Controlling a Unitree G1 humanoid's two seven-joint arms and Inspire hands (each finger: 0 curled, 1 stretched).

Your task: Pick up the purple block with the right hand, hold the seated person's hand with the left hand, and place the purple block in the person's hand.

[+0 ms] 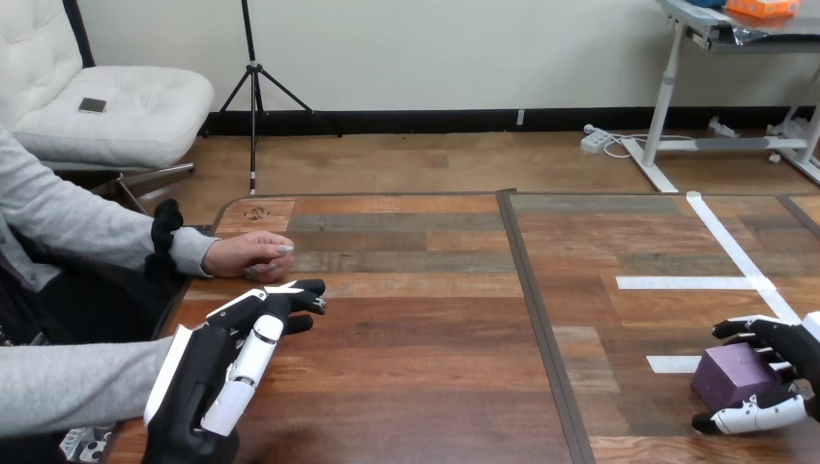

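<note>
Near edge, left: left hand [208,377] is seen with fingers extended and spread loosely, reaching toward the person; nothing is held.

Near edge, right: purple block [733,375] is bracketed by the right hand [791,353], fingers curled over one side, thumb under the other. The block appears to rest on the table [435,387], beside white tape [735,253].

Farther, left: the person's hand [253,257] lies knuckles-up, loosely closed, just beyond the left fingertips; contact cannot be told.

Status: the grasp is judged begun; lift, hand-hold and hand-over remain. No containers are noted.
</note>
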